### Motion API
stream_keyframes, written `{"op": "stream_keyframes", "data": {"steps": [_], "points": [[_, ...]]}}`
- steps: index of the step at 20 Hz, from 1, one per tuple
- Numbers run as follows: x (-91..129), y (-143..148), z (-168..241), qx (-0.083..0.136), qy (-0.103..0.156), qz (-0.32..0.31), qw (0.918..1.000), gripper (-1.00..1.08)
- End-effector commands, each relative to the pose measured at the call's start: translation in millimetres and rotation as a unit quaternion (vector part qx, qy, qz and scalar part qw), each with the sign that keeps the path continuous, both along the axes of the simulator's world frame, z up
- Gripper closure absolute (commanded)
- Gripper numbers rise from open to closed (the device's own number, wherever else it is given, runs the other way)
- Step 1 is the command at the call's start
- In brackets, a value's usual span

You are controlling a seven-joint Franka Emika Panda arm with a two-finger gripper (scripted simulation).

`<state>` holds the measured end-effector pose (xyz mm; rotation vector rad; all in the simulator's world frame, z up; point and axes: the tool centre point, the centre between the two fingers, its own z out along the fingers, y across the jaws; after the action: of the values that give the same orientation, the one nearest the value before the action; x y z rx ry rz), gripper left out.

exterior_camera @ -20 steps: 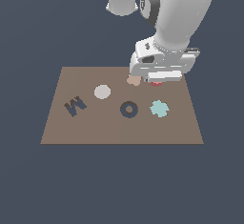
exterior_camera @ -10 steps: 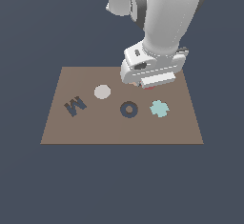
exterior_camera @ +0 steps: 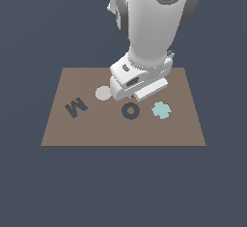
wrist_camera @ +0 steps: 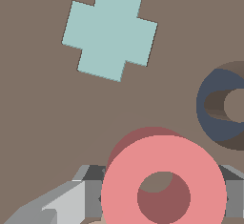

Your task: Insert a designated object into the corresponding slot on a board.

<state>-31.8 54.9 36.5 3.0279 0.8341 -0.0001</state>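
Gripper (wrist_camera: 162,197) is closed on the ring (wrist_camera: 164,182), one grey finger (wrist_camera: 71,204) showing at each side of it in the wrist view. The ring hangs above the board (exterior_camera: 96,129), near the slot (exterior_camera: 130,110) but not over it; the slot lies off to one side, beside the teal cross (exterior_camera: 161,110). In the exterior view the arm hides the ring almost entirely. Risk: lowering from this offset would likely seat the ring on the slot's rim or on bare board. A tilted release could jam it against the centre post
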Motion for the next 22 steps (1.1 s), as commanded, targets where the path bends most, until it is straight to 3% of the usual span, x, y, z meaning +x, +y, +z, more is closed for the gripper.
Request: {"op": "stream_keyframes", "data": {"steps": [1,12,22], "points": [[11.0,-8.4,1.1,0.000,0.000,0.037,0.9993,1.08],[51.1,-28.1,3.5,0.000,0.000,0.153,0.9882,1.08],[67.9,-31.6,4.3,0.000,0.000,0.197,0.9803,1.08]]}}
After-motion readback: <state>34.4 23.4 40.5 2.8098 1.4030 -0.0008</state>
